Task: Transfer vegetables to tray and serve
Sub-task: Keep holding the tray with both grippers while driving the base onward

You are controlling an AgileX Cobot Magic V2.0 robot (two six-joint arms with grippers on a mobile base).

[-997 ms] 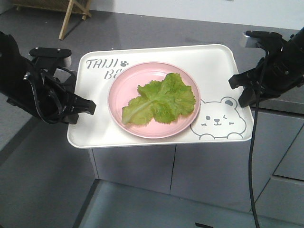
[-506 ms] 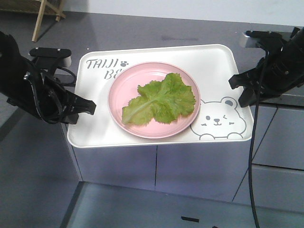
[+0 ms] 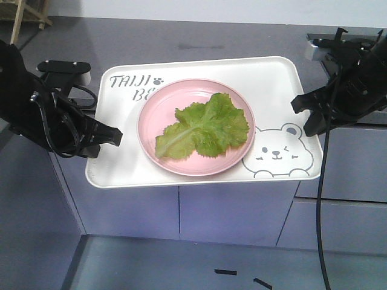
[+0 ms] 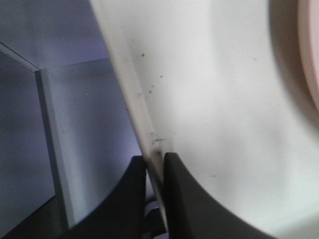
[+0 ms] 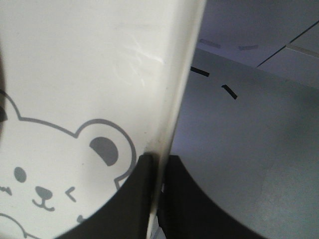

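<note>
Tray spanned between both arms, lettuce riding at its middle.

We see the left gripper (image 4: 155, 159) clamped on the left short rim of the tray (image 3: 278, 78), and the right gripper (image 5: 158, 162) clamped on the right short rim beside the bear drawing (image 3: 277, 151), so the tray's long axis runs straight from one to the other. The lettuce (image 3: 202, 130) lies on the pink plate (image 3: 154, 109), midway between them, neither arm nearer. We judge serving calls for both arms to travel together, level.
</note>
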